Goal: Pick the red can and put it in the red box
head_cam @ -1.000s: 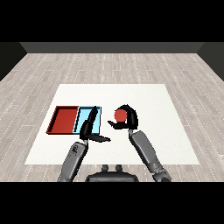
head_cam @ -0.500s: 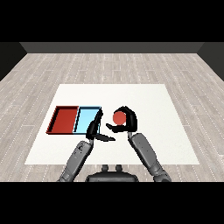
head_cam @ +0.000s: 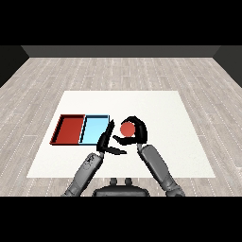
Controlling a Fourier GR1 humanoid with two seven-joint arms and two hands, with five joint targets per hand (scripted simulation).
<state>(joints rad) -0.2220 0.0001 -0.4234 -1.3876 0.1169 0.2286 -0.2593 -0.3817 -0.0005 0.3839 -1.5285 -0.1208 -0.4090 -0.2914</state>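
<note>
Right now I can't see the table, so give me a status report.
Right hand shut on the red can, right of the trays. Left hand open beside it, fingers straight. Red tray left of the blue tray, can not in yet.

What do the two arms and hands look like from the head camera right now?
Both forearms are grey, rounded and segmented, entering from the lower corners. Each ends in a black hand with slim fingers and a thumb: the left hand and the right hand. No cables or sleeves are visible.
</note>
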